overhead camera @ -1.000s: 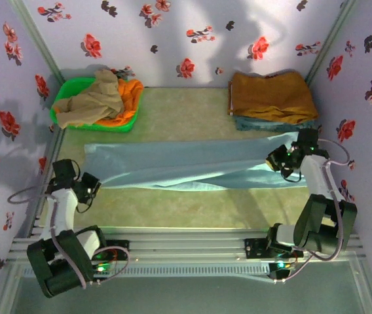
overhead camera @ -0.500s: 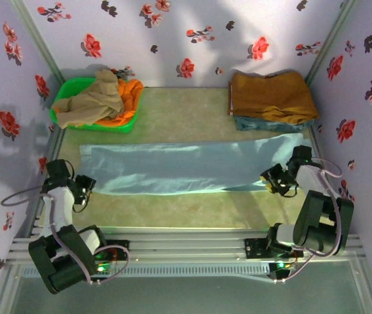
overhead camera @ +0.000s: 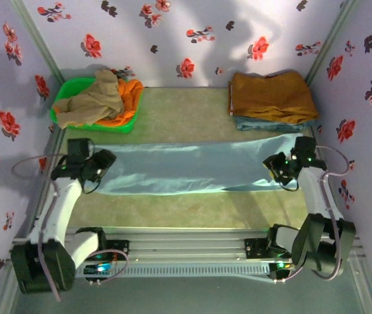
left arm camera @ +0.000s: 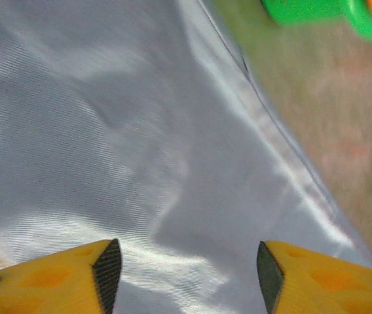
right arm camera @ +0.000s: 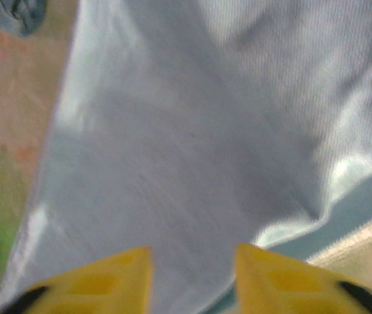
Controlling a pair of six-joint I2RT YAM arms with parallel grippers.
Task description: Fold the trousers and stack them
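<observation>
Your left jaws are well apart with nothing between them. The two yellow fingers frame a broad gap, and through it you look straight down on pale blue cloth. They hang over the left end of the trousers; the tips are well above the cloth. Your right jaws are apart too, with a narrower gap. Their yellow fingers sit either side of bare cloth and grip nothing, over the right end of the trousers, just in from the edge.

The trousers lie across the middle of the surface, stretched left to right between your two arms as one long flat band. They are plain sky blue and mostly smooth, with a few soft creases. In the left wrist view one long edge of the cloth runs diagonally toward the green basket. In the right wrist view a second layer peeks out at the lower right.

At the back left, the basket holds a beige garment and an orange cloth. At the back right, a mustard-brown garment lies folded on a blue-grey one, and the trousers' far right corner lies just beside that pile.
</observation>
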